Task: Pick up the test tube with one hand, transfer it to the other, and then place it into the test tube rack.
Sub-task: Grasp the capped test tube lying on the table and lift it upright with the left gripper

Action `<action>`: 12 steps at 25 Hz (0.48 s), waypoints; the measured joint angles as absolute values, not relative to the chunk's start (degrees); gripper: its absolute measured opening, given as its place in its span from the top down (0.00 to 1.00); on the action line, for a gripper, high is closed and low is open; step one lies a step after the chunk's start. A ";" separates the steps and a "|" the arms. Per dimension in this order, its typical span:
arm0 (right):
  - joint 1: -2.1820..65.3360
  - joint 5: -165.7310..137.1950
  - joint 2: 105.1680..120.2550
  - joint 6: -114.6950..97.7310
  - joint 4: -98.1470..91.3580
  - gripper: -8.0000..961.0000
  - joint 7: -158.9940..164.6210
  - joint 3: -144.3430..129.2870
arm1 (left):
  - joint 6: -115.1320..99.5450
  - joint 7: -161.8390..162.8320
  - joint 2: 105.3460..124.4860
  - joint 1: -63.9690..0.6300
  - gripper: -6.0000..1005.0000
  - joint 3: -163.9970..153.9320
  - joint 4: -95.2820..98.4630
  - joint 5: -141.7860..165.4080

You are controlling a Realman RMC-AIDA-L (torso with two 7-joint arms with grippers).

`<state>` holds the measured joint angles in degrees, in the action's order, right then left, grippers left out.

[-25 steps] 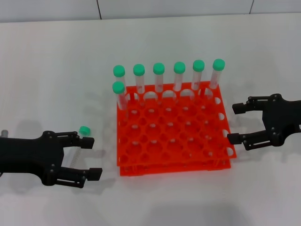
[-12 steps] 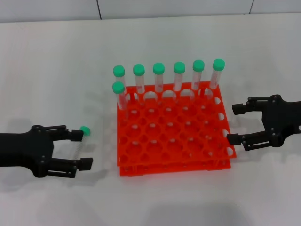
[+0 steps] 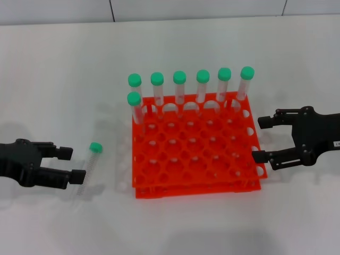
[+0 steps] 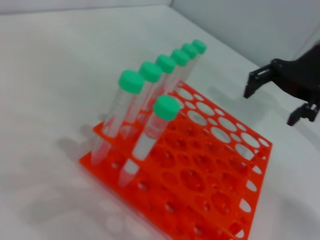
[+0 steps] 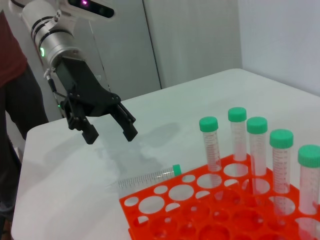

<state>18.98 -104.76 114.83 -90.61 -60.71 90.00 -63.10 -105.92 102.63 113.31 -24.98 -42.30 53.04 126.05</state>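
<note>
The test tube (image 3: 87, 169) lies free on the white table, left of the rack, with its green cap (image 3: 95, 147) pointing away from me. My left gripper (image 3: 71, 163) is open just left of the tube, its fingertips beside the tube and holding nothing. The right wrist view shows the same left gripper (image 5: 111, 135) raised behind the lying test tube (image 5: 150, 177). The orange-red test tube rack (image 3: 196, 183) stands at the centre. My right gripper (image 3: 261, 139) hovers open and empty at the rack's right edge; it also appears as the right gripper (image 4: 271, 104) in the left wrist view.
Several identical green-capped tubes (image 3: 202, 85) stand along the rack's far row, with one more (image 3: 135, 109) in the second row at the left. A person in dark red (image 5: 12, 75) stands beyond the table's edge in the right wrist view.
My left gripper has pulled back to the left, away from around the tube, which now lies uncovered on the table. The right gripper has edged slightly toward the rack.
</note>
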 joint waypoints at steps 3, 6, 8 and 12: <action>18.98 -104.35 114.87 -90.62 -60.72 0.12 90.00 -63.10 | -105.91 106.26 113.19 -25.71 0.11 -42.30 52.96 127.09; 18.99 -103.96 114.94 -90.62 -60.63 0.12 90.01 -63.10 | -105.91 112.83 112.98 -26.94 0.11 -42.27 53.08 129.21; 18.98 -103.75 114.96 -90.62 -60.55 0.12 90.01 -63.10 | -105.88 116.02 112.61 -27.87 0.11 -42.27 53.11 130.85; 18.84 -103.34 114.96 -90.62 -60.30 0.12 90.00 -63.10 | -105.88 119.92 111.64 -30.32 0.11 -42.38 53.16 134.87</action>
<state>18.84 -103.34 114.96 -90.62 -60.30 90.00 -63.10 -105.88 119.92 111.64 -30.32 -42.38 53.16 134.87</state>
